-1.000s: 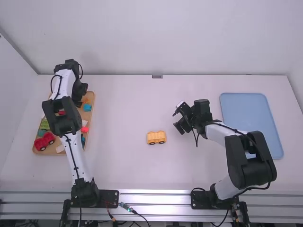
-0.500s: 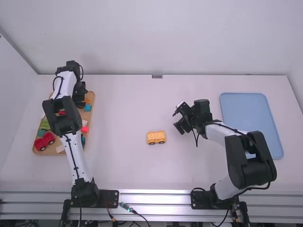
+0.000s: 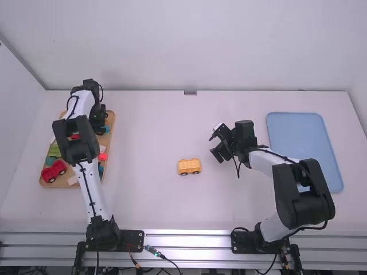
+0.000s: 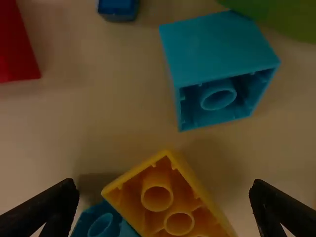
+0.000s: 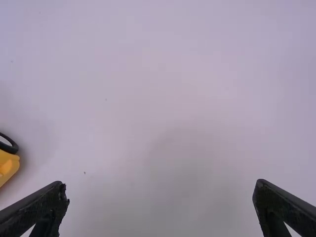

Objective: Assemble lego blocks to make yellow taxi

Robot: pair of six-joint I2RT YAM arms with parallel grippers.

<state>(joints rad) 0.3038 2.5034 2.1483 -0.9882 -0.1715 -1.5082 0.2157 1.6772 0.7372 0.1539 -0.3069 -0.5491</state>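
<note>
Left wrist view: smooth, square-cornered yellow block [image 4: 185, 196] with 2 round tubes [image 4: 157, 181].

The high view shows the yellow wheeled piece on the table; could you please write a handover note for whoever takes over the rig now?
Left gripper: open over the parts tray, yellow block hollow side up between its fingers, not gripped.
Right gripper: open and empty above the table.
Done: yellow wheeled piece stands on the table, between the arms.
Left to do: probably grip the yellow block and add it to the wheeled piece.
</note>
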